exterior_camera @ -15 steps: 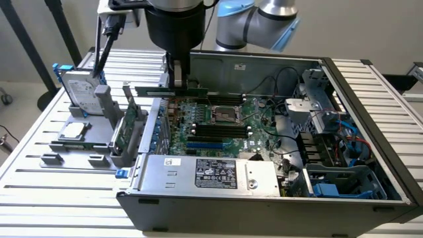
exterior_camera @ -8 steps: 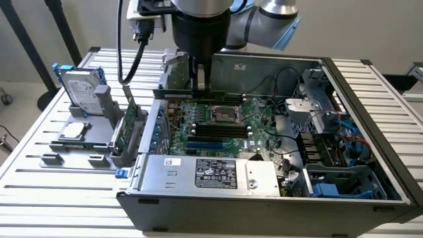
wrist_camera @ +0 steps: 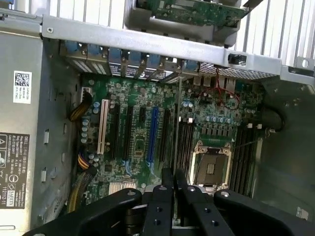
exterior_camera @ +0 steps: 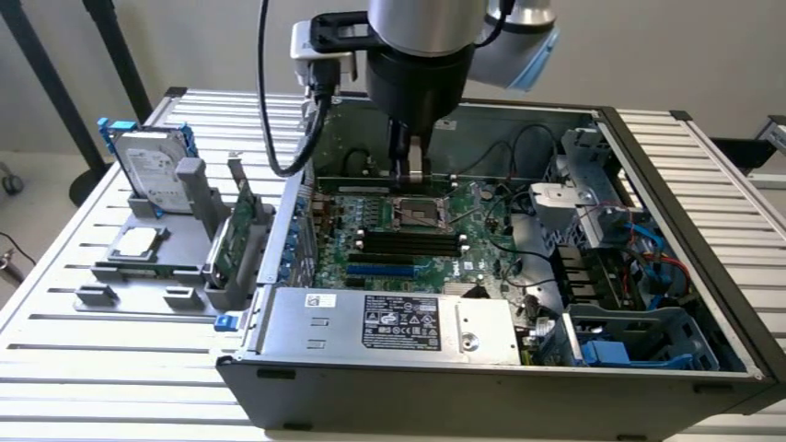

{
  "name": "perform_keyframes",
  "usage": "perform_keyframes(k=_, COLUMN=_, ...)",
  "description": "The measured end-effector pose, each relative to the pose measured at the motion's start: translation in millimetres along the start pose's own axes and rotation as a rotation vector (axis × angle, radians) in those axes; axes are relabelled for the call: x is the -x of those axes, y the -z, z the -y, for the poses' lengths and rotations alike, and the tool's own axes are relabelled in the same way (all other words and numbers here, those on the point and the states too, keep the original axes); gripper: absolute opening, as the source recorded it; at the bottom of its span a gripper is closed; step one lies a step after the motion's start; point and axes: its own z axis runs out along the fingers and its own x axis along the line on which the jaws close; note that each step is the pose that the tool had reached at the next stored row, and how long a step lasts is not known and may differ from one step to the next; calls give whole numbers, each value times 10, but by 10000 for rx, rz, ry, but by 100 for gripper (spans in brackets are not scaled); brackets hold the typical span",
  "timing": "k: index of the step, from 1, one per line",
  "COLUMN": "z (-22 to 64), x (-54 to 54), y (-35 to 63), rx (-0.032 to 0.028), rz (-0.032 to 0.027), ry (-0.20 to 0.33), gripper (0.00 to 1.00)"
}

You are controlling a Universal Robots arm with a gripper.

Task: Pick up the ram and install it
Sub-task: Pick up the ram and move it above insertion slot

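Slatted tabletop (exterior_camera: 86, 368), open PC case (exterior_camera: 491, 391) on it; fingers (wrist_camera: 166, 183) pinched the ram (wrist_camera: 177, 123) edge-on above the motherboard's black slots (exterior_camera: 411, 241), not yet seated. Install step; looked to need squaring with a slot.

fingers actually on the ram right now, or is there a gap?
Touching. Wrist view: the ram sits edge-on and runs straight in between the closed fingers, with no gap on either side.

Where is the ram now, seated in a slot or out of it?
Out. The ram, seen edge-on, is clamped in the jaws above the motherboard; the black slots look empty.
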Motion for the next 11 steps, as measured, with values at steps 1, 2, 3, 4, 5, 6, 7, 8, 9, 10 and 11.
perform_keyframes(k=1, z=38, x=-7, y=-18, rx=0, rz=-2, ry=1, gripper=14)
perform_keyframes(k=2, z=72, x=-13, y=-36, rx=1, rz=-4, ry=2, gripper=14)
perform_keyframes(k=3, z=98, x=-16, y=-54, rx=2, rz=-8, ry=2, gripper=14)
perform_keyframes(k=4, z=115, x=-17, y=-72, rx=2, rz=-14, ry=1, gripper=14)
perform_keyframes(k=5, z=130, x=-15, y=-89, rx=3, rz=-25, ry=1, gripper=14)
perform_keyframes(k=6, z=141, x=-6, y=-107, rx=3, rz=-38, ry=1, gripper=14)
perform_keyframes(k=7, z=149, x=16, y=-122, rx=5, rz=-63, ry=-3, gripper=14)
perform_keyframes(k=8, z=159, x=40, y=-137, rx=8, rz=-95, ry=-3, gripper=14)
perform_keyframes(k=9, z=168, x=65, y=-151, rx=11, rz=-131, ry=-3, gripper=14)
perform_keyframes(k=10, z=178, x=93, y=-164, rx=15, rz=-173, ry=-4, gripper=14)
perform_keyframes(k=11, z=187, x=124, y=-179, rx=17, rz=-216, ry=-5, gripper=14)
